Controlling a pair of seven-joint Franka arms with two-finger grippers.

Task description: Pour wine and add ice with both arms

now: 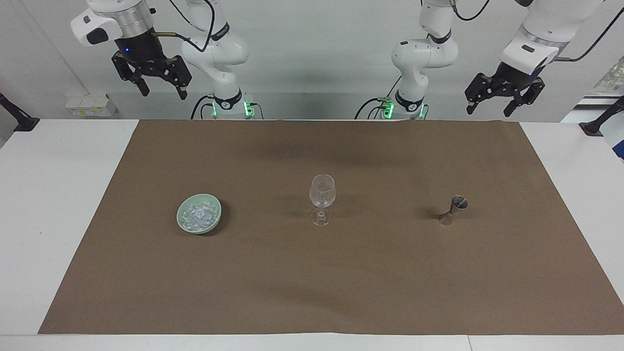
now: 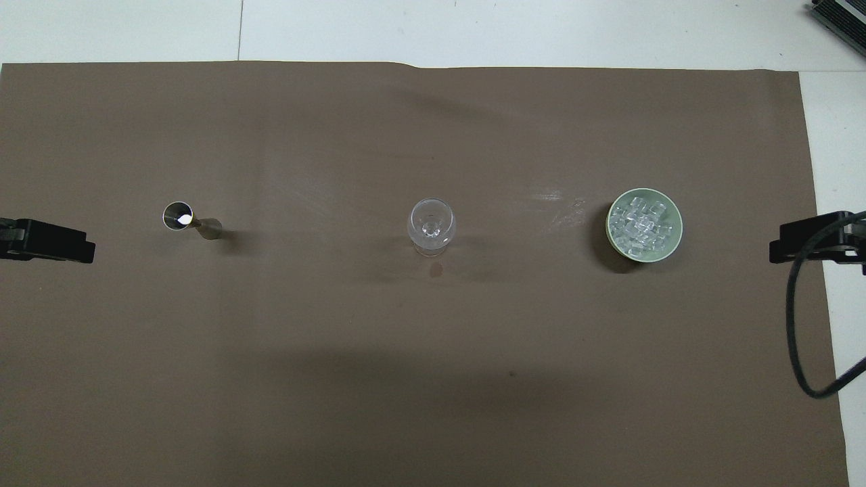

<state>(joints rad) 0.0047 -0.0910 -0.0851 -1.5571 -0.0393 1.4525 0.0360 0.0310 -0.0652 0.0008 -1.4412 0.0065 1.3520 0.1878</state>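
Ice (image 1: 198, 216) fills a pale green bowl (image 1: 214, 222) toward the right arm's end of the brown mat (image 1: 312, 282) on the tabletop (image 1: 48, 195), well apart from the upright wine glass (image 1: 321, 197) at the middle. A small metal jigger (image 1: 453, 209) — what it holds cannot be told — stands toward the left arm's end. Both end effectors hang high and released — right end effector (image 1: 161, 92), left end effector (image 1: 487, 109) — grasping nothing.

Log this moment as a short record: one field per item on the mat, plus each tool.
glass: wine glass, upright, mid-mat, looks empty
ice: heaped in green bowl, toward the right arm's end
measuring cup: metal, upright, toward the left arm's end
left tool: open, raised, holds nothing
right tool: open, raised, holds nothing
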